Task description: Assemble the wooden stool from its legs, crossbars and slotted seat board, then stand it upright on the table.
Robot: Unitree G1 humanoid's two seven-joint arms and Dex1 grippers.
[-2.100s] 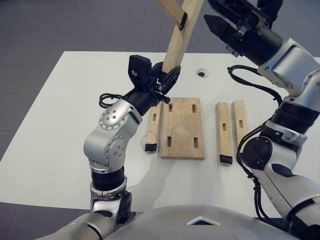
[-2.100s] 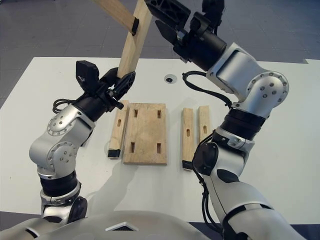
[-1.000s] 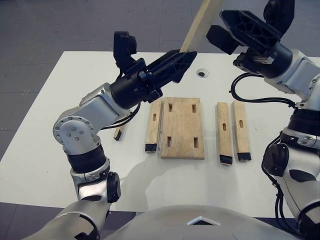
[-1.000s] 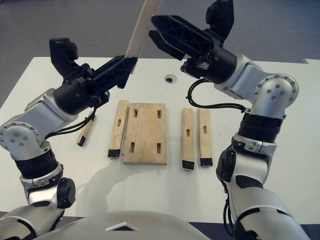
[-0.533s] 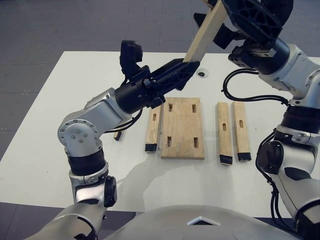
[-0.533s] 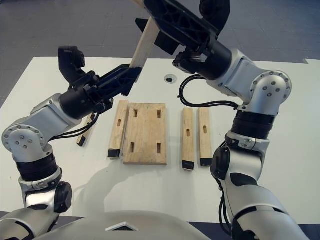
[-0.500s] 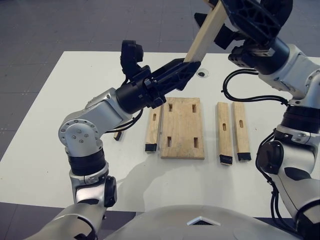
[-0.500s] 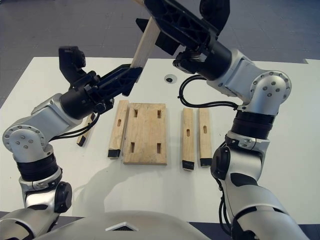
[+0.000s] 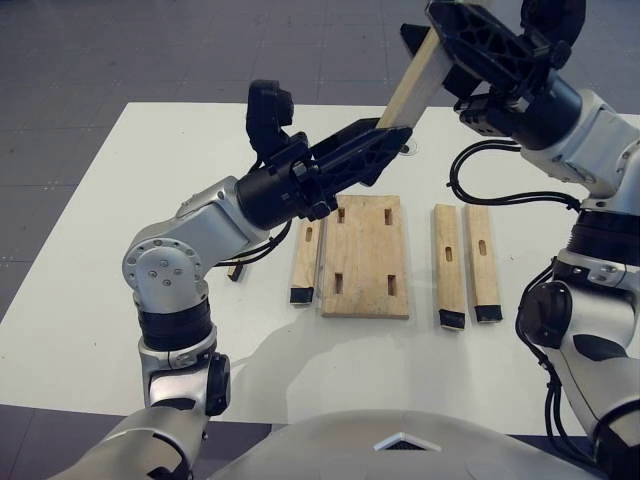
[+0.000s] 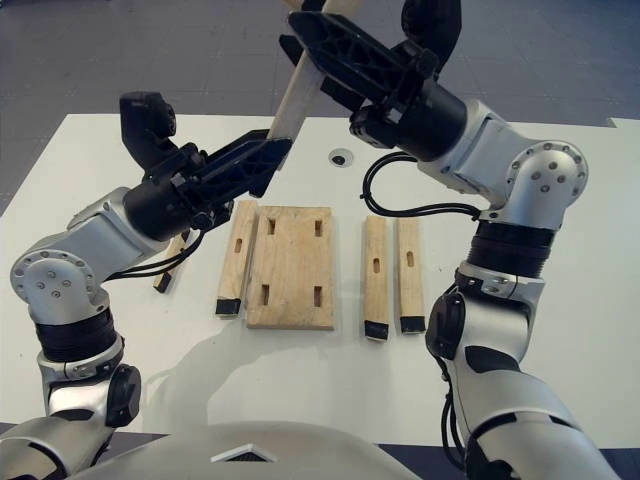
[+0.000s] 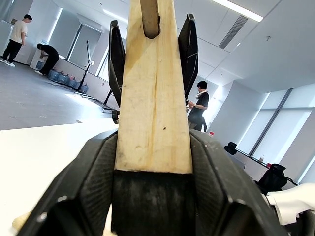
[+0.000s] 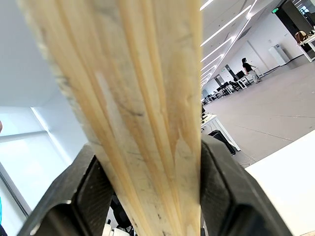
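Two grippers share one piece: the raised leg [image 9: 410, 90], which slants in the air above the worktop [image 9: 100, 250]. The left gripper [image 9: 372, 140] is closed on the leg's lower end. In its wrist view both fingers [image 11: 83, 196] press against the black foot cap [image 11: 150, 196] and the wood just above it. The right gripper [image 9: 420, 25] is closed around the same leg farther up, well above the left gripper. Its wrist view has a dark pad [image 12: 78, 196] on each side of the wood, tight against it. From the left wrist view these two fingers [image 11: 116, 54] flank the leg just below a crossbar [image 11: 149, 17] seated in the leg's slot.

Below the left gripper, flat on the worktop, lies the slotted seat board [image 9: 363, 255]. One loose leg [image 9: 306, 250] lies just beside the board's edge, under the left gripper's wrist. Two more legs [image 9: 447, 262] [image 9: 481, 258] lie side by side below the right arm, on the board's other side and apart from it. A short crossbar piece [image 9: 236, 270] lies on the worktop beneath the left forearm, partly hidden by it.
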